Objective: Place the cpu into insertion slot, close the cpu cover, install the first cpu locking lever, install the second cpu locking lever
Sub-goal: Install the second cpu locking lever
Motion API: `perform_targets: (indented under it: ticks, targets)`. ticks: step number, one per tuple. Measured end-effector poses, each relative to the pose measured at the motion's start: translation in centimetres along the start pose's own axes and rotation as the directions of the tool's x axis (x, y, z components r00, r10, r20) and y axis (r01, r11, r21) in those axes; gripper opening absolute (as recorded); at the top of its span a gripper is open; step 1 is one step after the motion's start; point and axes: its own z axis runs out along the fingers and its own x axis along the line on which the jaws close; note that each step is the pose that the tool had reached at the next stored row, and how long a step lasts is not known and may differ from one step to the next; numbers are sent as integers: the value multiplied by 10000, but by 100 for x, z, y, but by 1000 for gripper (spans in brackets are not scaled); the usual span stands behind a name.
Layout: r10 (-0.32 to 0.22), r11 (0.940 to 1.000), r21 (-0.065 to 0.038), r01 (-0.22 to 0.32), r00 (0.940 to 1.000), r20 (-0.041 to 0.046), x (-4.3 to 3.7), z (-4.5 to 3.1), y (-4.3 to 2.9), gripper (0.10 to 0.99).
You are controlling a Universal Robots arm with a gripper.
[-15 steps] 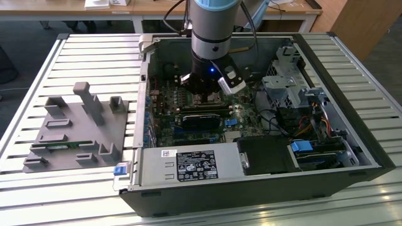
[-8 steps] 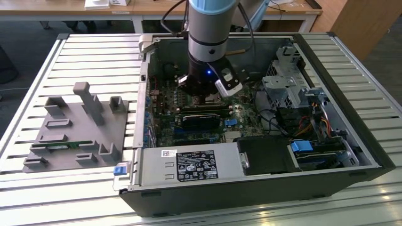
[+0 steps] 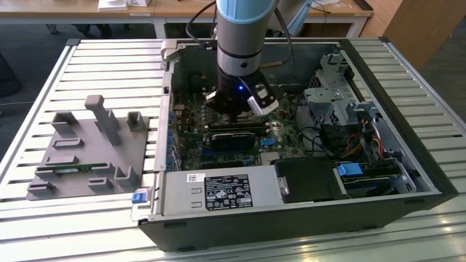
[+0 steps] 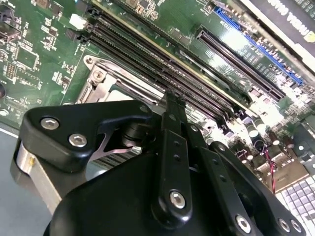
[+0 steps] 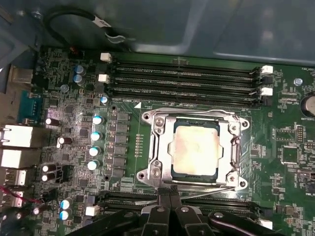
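Claw closed, empty, beside cpu cover shut over cpu; slatted table.

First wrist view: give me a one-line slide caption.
Square silvery-grey cpu seated in its socket under the closed silvery metal cpu cover on the green motherboard.

Bright, even light overhead; glare on the slatted desk in the exterior view. Blown-out sheen on the cpu. Blurred, dark gripper close up, soft green board behind.
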Motion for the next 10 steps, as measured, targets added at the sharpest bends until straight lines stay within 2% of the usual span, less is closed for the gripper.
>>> perform_targets:
  ticks: [2,4,10]
  targets:
    - [0,10000,-37,0,10000,1,6,13,-8,106]
    - [1,9999,-156,-1,10000,8,18,10,-47,106]
    - [4,9993,-375,-3,10000,20,48,4,-120,106]
